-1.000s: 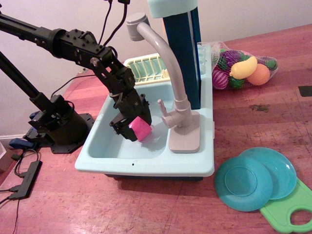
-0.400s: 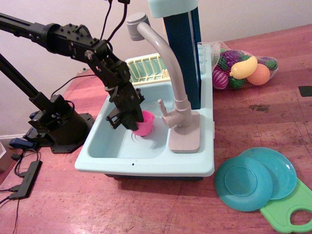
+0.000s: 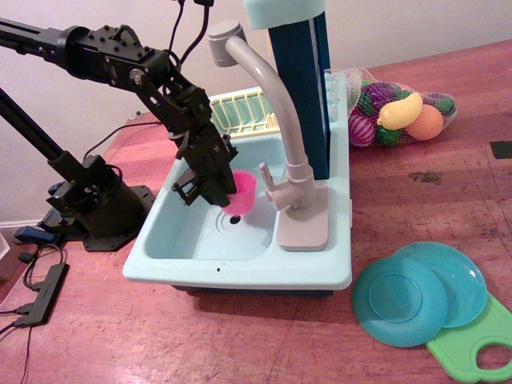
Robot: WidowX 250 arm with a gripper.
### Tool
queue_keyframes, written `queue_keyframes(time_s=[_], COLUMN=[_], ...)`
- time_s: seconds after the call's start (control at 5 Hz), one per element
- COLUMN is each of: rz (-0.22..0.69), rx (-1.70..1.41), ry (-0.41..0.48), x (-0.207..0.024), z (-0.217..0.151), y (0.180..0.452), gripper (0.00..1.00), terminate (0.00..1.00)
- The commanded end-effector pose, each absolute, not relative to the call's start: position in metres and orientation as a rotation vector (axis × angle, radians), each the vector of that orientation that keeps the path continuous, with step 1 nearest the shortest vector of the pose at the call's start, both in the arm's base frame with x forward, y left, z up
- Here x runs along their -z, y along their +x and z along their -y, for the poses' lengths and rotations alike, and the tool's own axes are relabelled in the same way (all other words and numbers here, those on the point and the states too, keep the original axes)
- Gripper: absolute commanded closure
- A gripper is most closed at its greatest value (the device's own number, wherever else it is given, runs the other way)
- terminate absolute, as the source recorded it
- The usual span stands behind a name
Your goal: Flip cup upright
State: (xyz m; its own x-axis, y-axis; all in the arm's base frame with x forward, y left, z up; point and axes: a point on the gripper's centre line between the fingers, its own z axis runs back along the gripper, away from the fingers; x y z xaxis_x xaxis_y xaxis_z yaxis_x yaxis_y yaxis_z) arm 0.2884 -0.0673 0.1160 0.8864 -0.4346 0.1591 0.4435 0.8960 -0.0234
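The small bright pink cup (image 3: 243, 192) is held inside the light blue toy sink (image 3: 200, 240), a little above the basin floor and the drain. It hangs roughly upright, tilted slightly, with its rim up. My black gripper (image 3: 218, 190) is shut on the cup's left side, reaching down from the upper left. The fingers hide the left part of the cup. The grey faucet (image 3: 276, 104) stands just to the right of the cup.
A cream dish rack (image 3: 240, 112) sits behind the basin. A net bag of toy fruit (image 3: 400, 112) lies at the back right. Two teal plates (image 3: 420, 292) and a green cutting board (image 3: 480, 344) lie at the front right. The arm's base (image 3: 92, 204) stands left of the sink.
The gripper has turned the cup from lying on its side to rim-up, and has lifted and moved it slightly back and right in the basin.
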Motion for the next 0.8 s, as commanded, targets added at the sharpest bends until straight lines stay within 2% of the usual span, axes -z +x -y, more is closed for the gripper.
queue_keyframes(time_s=[0.0, 0.4, 0.6], rz=[0.166, 0.171, 0.185], rx=[0.454, 0.423, 0.413], ry=[-0.092, -0.085, -0.061], x=[-0.115, -0.116, -0.140], z=[0.084, 0.080, 0.073], y=[0.283, 0.276, 0.283], gripper=[0.00, 0.00, 0.00], terminate=[0.00, 0.00, 1.00])
